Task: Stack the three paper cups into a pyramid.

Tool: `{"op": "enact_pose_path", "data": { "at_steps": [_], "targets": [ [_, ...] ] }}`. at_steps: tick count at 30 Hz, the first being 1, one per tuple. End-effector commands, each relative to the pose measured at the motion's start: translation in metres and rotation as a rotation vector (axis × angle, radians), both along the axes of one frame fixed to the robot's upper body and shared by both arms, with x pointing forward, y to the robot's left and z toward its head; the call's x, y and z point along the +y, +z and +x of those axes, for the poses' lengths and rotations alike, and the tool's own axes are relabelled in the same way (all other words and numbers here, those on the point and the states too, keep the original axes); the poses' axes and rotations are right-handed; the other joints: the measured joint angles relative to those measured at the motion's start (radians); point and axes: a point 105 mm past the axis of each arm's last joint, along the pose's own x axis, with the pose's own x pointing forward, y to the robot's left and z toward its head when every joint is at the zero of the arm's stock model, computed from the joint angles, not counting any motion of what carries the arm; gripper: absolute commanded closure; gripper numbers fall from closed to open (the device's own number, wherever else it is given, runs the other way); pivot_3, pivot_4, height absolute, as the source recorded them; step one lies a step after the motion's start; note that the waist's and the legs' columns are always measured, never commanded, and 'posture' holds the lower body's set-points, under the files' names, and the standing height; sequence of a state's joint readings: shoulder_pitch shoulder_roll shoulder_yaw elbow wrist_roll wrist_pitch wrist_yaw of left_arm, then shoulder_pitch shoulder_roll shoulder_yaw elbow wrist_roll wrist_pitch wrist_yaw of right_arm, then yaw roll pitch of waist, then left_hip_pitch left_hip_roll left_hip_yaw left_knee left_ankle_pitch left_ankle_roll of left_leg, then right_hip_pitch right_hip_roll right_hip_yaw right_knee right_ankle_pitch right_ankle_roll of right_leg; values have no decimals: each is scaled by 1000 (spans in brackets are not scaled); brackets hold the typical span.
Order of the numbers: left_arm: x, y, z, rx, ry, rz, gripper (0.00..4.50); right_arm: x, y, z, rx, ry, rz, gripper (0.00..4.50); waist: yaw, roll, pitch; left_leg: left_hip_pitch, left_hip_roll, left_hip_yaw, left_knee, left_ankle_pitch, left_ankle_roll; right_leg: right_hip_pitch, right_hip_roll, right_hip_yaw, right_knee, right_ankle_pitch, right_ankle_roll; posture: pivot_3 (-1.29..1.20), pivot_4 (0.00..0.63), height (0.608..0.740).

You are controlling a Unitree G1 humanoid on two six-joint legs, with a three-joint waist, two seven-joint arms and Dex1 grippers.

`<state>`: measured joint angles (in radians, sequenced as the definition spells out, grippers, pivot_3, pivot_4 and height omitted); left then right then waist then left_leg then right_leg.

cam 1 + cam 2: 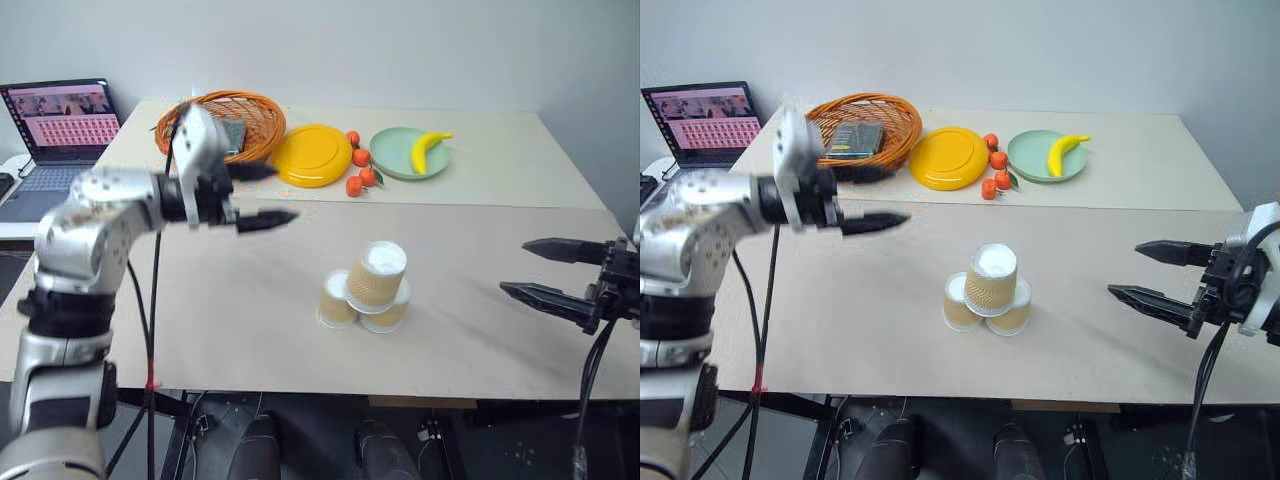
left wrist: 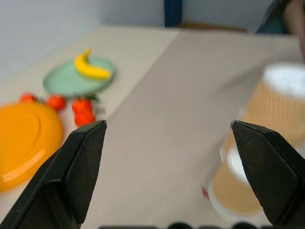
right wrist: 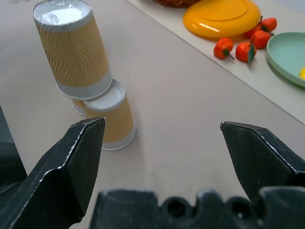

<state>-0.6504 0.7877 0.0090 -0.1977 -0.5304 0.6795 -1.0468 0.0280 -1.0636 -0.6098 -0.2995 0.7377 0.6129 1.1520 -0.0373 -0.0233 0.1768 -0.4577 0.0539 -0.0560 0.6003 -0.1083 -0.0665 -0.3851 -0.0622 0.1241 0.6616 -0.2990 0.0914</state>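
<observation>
The three paper cups stand upside down as a pyramid in the middle of the table. Two tan ribbed cups (image 1: 336,298) (image 1: 388,314) form the base side by side, and the third cup (image 1: 377,272) rests on top of them, white base up and slightly tilted. My left gripper (image 1: 285,193) hovers open and empty above the table, up and to the left of the stack. My right gripper (image 1: 514,267) is open and empty well to the right of the cups. The right wrist view shows the top cup (image 3: 74,47) and a base cup (image 3: 112,114) beyond the open fingers.
At the back of the table are an orange wicker basket (image 1: 225,120), a yellow plate (image 1: 312,154), several tangerines (image 1: 358,170) and a green plate (image 1: 395,160) holding a banana (image 1: 428,150). A laptop (image 1: 65,125) stands off the table's left side.
</observation>
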Motion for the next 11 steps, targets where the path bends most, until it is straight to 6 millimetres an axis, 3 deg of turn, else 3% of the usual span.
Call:
{"op": "enact_pose_path", "data": {
  "at_steps": [1,6,11],
  "targets": [
    [0,0,-15,-53,12,-5,19,-5,4,-1,-32,-7,-27,0,5,0,0,0,0,0,0,0,0,0,0,0,0,0,1,0,150,732],
    [-6,-20,-23,-13,25,-23,19,-9,-15,-5,6,-38,-49,0,11,0,0,0,0,0,1,0,0,0,0,0,0,-2,3,0,150,732],
    [-12,-23,-24,-24,22,-46,19,-13,-14,-8,-14,-58,-39,0,11,0,0,0,0,0,1,0,0,0,0,0,1,-2,3,0,150,732]
  ]
}}
